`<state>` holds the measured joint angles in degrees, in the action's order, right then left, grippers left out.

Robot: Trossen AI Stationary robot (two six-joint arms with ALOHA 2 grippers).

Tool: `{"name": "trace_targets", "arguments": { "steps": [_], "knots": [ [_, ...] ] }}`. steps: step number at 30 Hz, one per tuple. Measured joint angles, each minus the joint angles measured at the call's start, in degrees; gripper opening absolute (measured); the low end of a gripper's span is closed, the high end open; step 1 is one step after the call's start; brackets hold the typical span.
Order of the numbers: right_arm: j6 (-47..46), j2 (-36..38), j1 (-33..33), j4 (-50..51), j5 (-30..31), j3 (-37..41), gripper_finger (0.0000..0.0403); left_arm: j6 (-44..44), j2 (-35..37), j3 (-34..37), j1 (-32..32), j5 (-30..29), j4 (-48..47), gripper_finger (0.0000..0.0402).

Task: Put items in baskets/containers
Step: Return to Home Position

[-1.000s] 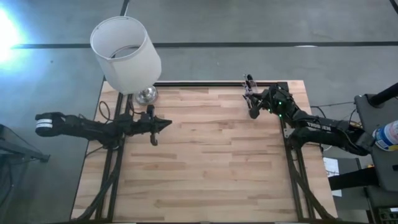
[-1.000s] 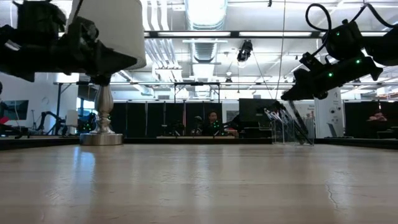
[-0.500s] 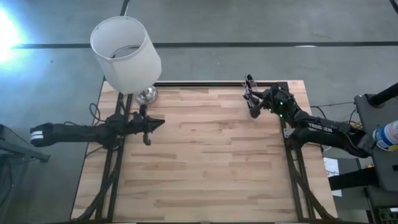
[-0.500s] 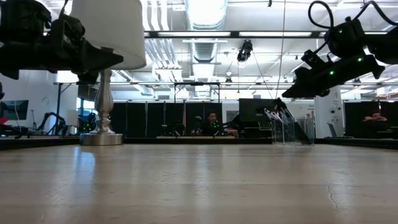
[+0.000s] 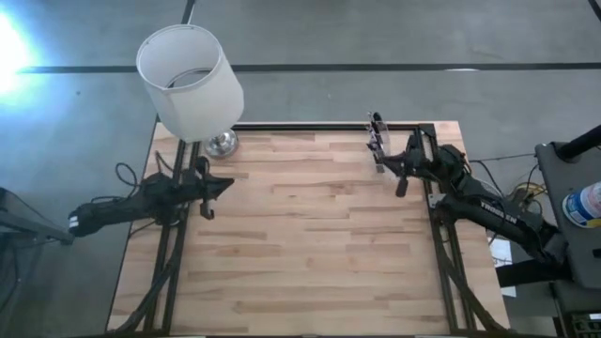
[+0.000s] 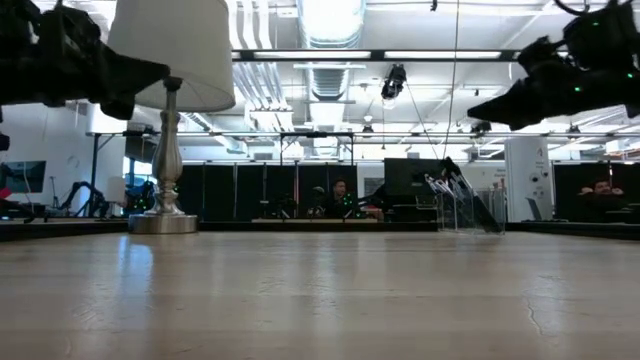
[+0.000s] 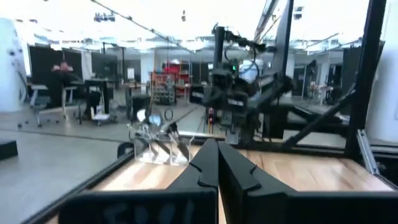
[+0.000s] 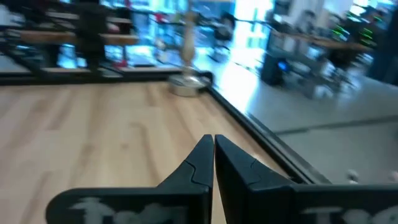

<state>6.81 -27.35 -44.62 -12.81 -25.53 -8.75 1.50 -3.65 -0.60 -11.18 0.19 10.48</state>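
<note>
Both arms have pulled back over the last second, my left gripper [image 5: 223, 185] toward the table's [image 5: 319, 244] 9 o'clock and my right gripper [image 5: 387, 169] off the clear cup [image 5: 378, 143] at 1 o'clock, both sets of jaws pressed together and empty, and with the brushes [image 6: 462, 188] standing in the cup I judge the job finished.

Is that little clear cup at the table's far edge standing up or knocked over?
Upright: the clear cup stands on its base, with brushes leaning out of its top.
</note>
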Motion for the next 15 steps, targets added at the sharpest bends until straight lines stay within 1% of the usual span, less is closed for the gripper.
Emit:
{"name": "trace_targets", "arguments": {
  "steps": [2,4,7,9,13,15],
  "knots": [
    [0.17,2.75,0.2,-0.83,-2.62,1.99,0.0008,-0.33,3.08,-0.04,0.0,-0.02,-2.67,0.0],
    [-0.25,5.86,0.36,-2.76,-4.44,4.5,0.0008,-0.44,3.59,0.0,-0.07,0.0,-5.51,0.0],
    [-2.43,10.85,0.41,-6.67,-9.45,8.11,0.0008,-1.08,3.25,0.01,-0.28,-0.08,-5.14,0.0],
    [-3.16,14.2,0.43,-4.89,-12.19,8.22,0.0008,-1.03,3.65,0.04,-0.5,-0.26,-4.57,0.0],
    [-4.24,20.58,0.51,-3.09,-12.27,8.24,0.0008,-0.63,3.58,0.07,-0.63,-0.34,-4.48,0.0],
    [-4.6,23.85,0.57,-1.78,-10.04,8.24,0.0008,-0.4,3.58,0.07,-0.63,-1.31,-4.33,0.0]
  ]
}}
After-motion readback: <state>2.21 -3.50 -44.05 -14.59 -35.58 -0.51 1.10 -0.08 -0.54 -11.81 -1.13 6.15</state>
